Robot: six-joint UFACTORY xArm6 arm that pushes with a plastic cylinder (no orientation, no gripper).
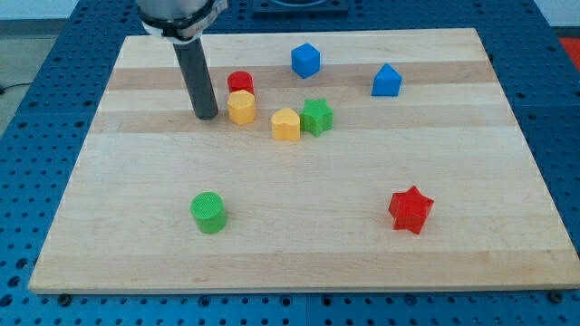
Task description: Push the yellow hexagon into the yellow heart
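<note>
The yellow hexagon sits on the wooden board, left of centre toward the view's top. The yellow heart lies a short gap to its right and slightly lower, not touching it. My tip rests on the board just left of the yellow hexagon, with a small gap between them. A red cylinder touches the hexagon's top side. A green star sits against the heart's right side.
A blue cube and a blue triangular block stand near the view's top. A green cylinder sits at lower left and a red star at lower right. The board's edge runs along the bottom.
</note>
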